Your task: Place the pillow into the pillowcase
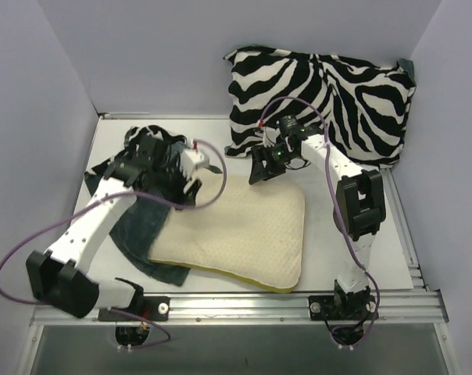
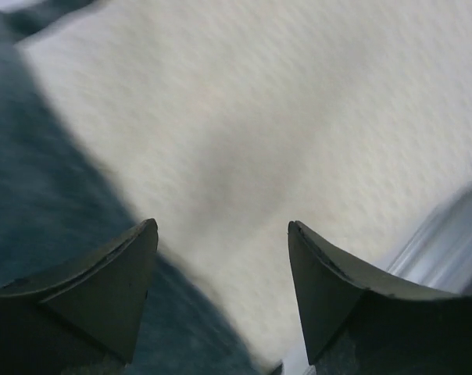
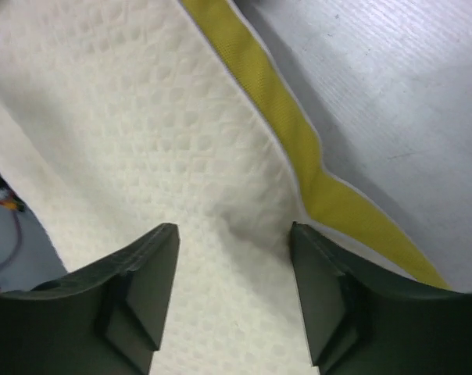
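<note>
Table [image 3: 392, 101]: pillow [image 3: 142, 141] under right claw [image 3: 232, 234].

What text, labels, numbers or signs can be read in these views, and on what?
None readable in any view.
The pillow, the pillowcase and the zebra-print cushion show no print, tag or number.
The left wrist view is blurred; nothing like lettering shows there.

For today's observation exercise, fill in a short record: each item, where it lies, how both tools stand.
main item: flat cream-yellow quilted pillow, lying on the white table, uncovered
second item: dark teal plush pillowcase, partly under the pillow's left side
background: plump zebra-print cushion, leaning at the back wall
left tool: open, over the pillow beside the pillowcase
right tool: open, over the pillow near its yellow piping
</note>
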`<state>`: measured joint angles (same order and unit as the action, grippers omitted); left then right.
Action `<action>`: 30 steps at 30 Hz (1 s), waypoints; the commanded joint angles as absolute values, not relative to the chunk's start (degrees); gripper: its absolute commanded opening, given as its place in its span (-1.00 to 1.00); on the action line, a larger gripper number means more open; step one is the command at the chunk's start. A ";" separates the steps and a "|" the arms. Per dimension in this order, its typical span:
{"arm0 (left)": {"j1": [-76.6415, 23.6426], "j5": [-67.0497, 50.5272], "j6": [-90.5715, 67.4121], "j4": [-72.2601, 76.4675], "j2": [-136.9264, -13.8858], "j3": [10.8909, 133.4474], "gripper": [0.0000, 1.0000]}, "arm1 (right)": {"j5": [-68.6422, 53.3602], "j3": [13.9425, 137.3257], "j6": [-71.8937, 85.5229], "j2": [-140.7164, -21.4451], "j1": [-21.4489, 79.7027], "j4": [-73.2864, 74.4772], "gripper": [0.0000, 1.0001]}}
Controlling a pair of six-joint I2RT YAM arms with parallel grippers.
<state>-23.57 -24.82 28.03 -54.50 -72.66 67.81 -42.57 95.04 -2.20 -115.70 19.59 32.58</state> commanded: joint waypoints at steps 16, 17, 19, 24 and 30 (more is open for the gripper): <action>-19.42 0.88 12.56 -48.43 -114.25 104.15 0.28 | -39.54 96.85 -0.27 -120.05 22.85 35.24 0.43; -19.34 0.44 12.92 -48.43 -114.69 104.15 0.22 | -39.99 96.77 0.00 -120.23 22.76 35.16 0.33; -19.34 0.00 13.45 -48.43 -115.75 104.24 0.03 | -41.74 96.68 0.00 -120.67 22.50 34.90 -0.08; -21.00 -15.15 11.69 -46.85 -114.26 105.55 -0.73 | -44.12 97.47 2.20 -120.76 21.36 33.75 -0.87; -28.72 -25.47 4.58 -46.67 -113.47 110.56 -1.00 | -47.63 103.70 5.44 -121.46 21.18 32.17 -1.00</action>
<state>-23.44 -13.65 9.82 -49.21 -115.98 105.45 -42.15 98.63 2.59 -121.84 20.86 34.11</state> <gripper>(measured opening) 0.015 0.040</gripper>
